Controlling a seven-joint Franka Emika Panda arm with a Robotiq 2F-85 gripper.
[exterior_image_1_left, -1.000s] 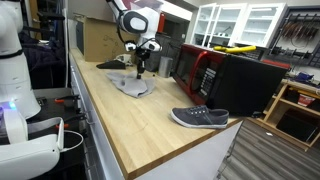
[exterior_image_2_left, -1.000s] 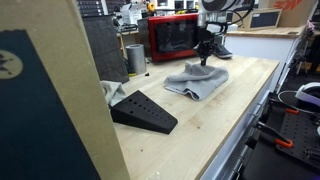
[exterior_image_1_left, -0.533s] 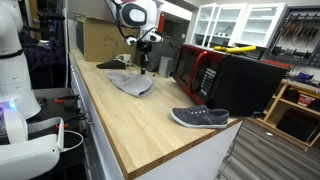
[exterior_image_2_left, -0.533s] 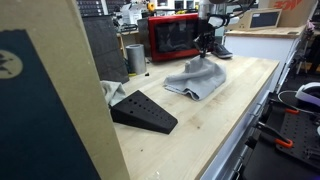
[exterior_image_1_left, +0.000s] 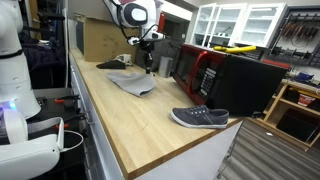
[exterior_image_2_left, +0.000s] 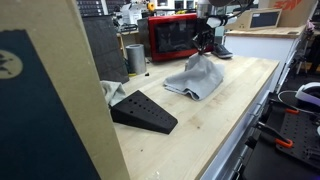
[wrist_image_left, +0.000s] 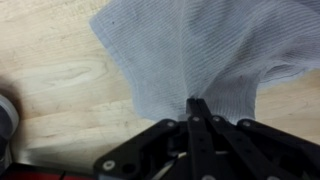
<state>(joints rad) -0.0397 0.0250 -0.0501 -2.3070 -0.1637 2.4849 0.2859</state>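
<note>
A grey cloth (exterior_image_1_left: 133, 82) lies on the wooden counter, with one part pulled up into a peak; it also shows in both exterior views (exterior_image_2_left: 196, 76). My gripper (exterior_image_1_left: 148, 66) is shut on that raised part and holds it above the counter (exterior_image_2_left: 203, 52). In the wrist view the black jaws (wrist_image_left: 197, 108) are closed together with the grey knit cloth (wrist_image_left: 190, 50) pinched between them and hanging below. The rest of the cloth still rests on the wood.
A red microwave (exterior_image_2_left: 172, 37) and a metal cup (exterior_image_2_left: 135, 58) stand behind the cloth. A black wedge (exterior_image_2_left: 144, 111) lies nearer on the counter. A grey shoe (exterior_image_1_left: 200, 118) lies near the counter's end, beside the microwave's black side (exterior_image_1_left: 240, 80).
The gripper has risen and shifted slightly away from the cloth's centre, pulling the pinched part of the cloth up into a taller peak.
</note>
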